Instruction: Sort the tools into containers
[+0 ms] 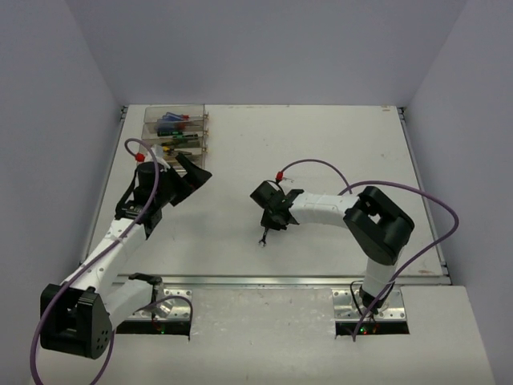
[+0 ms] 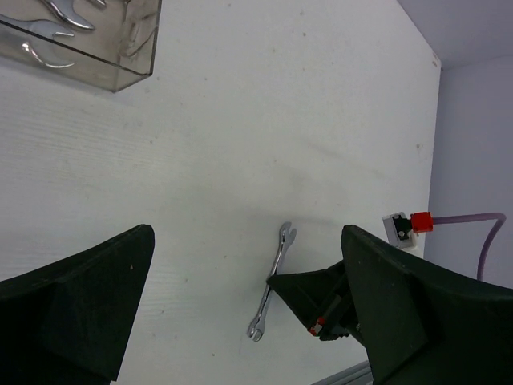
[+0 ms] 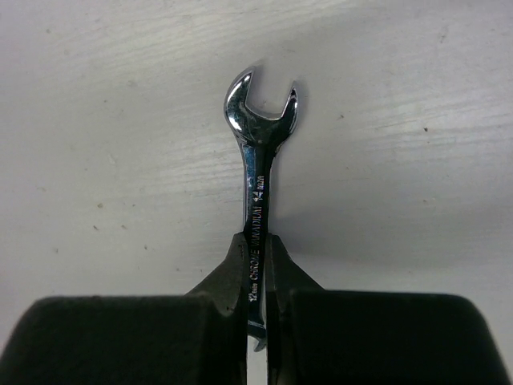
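One silver wrench (image 3: 258, 200) sits clenched between my right gripper's (image 3: 255, 265) jaws near the table's (image 1: 337, 144) middle, well apart from the containers (image 1: 175, 132) at the far-left corner. I should lift straight up, hold it level, and carry it to the bin (image 2: 120, 70) with the other wrenches (image 2: 64, 14). My left gripper (image 1: 183, 178) hangs released beside those containers.

I count 1 wrench (image 3: 257, 180) on the table (image 3: 401, 120) | at least 2 wrenches (image 2: 70, 18) showing in a clear bin (image 2: 120, 76) | screwdrivers (image 1: 171, 124) in the bin row (image 1: 151, 127): too small to count
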Controlling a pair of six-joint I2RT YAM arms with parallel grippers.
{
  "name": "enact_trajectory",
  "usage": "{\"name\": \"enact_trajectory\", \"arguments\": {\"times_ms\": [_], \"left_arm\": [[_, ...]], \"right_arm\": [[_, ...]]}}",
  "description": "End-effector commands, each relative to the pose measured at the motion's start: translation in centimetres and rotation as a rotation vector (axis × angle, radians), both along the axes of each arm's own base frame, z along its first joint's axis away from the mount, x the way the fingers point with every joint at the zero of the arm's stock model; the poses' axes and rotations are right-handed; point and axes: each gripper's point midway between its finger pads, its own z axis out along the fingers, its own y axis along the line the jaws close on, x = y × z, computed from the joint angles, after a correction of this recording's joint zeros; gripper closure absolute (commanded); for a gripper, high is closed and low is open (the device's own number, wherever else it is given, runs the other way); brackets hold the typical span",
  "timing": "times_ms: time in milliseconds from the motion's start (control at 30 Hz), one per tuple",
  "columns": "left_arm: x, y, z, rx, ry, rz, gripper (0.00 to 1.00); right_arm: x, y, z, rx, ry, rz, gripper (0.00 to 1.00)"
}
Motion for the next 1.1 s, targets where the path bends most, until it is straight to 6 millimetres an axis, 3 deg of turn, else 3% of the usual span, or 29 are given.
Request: {"name": "enact_trajectory", "arguments": {"times_ms": [0, 167, 267, 567, 967, 1067], "left_arm": [[1.5, -2.4, 2.7, -0.162, -0.175, -0.072, 0.0], [1.5, -3.7, 0.2, -0.222, -0.138, -0.123, 0.0], [1.5, -4.1, -0.3, -0.243, -0.134, -0.134, 0.0], [1.6, -7.3, -2.6, -0.272, -0.068, -0.208, 0.0], [1.4, -13.4, 0.0, -0.327, -0.174, -0.398, 0.05], [1.7, -13.9, -1.0, -0.308, -0.141, -0.378, 0.07]], "right_arm": [[0.3, 1.0, 0.1, 0.037, -0.079, 0.15, 1.0], [1.1, 1.6, 2.2, 0.052, -0.152, 0.223, 1.0], [1.3, 1.8, 3.3, 0.061, -0.183, 0.249, 1.0], [1.9, 0.9, 4.7, 0.017, -0.235, 0.262, 1.0], [2.2, 2.0, 10.8, 0.093, -0.412, 0.366, 1.0], [2.6, 1.8, 11.2, 0.073, -0.427, 0.361, 1.0]]}}
